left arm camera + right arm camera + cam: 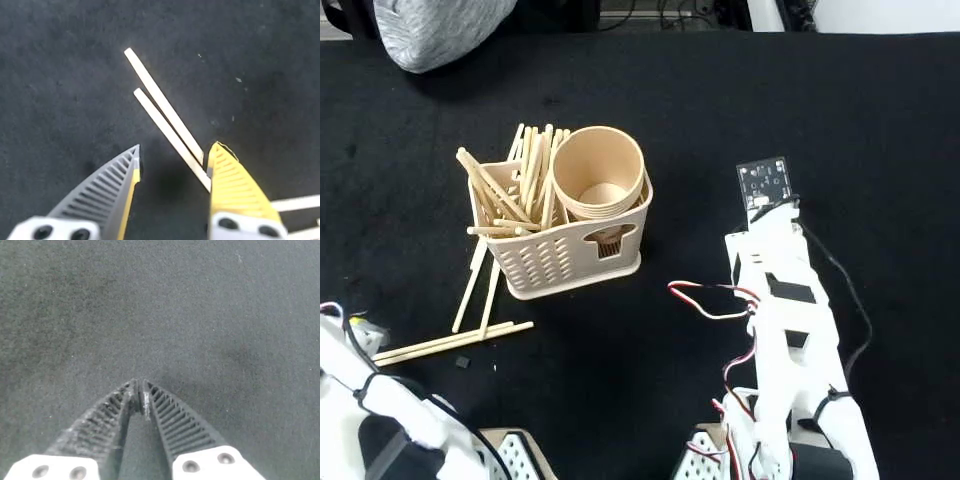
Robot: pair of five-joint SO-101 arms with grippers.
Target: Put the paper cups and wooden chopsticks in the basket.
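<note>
Roughly crosswise, two chopsticks (pixel 450 341) lie flat, parallel.

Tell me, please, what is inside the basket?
In the basket, stacked paper cups stand at one side and chopsticks lean at the other. Whatever lies beneath them is covered and cannot be seen.

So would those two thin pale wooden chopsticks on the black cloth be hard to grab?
Probably stiff and light: the two thin pale wooden chopsticks look straight and slender. Lying flat on the black cloth, they may slide or pivot when the open left gripper closes, and one could slip out.
</note>
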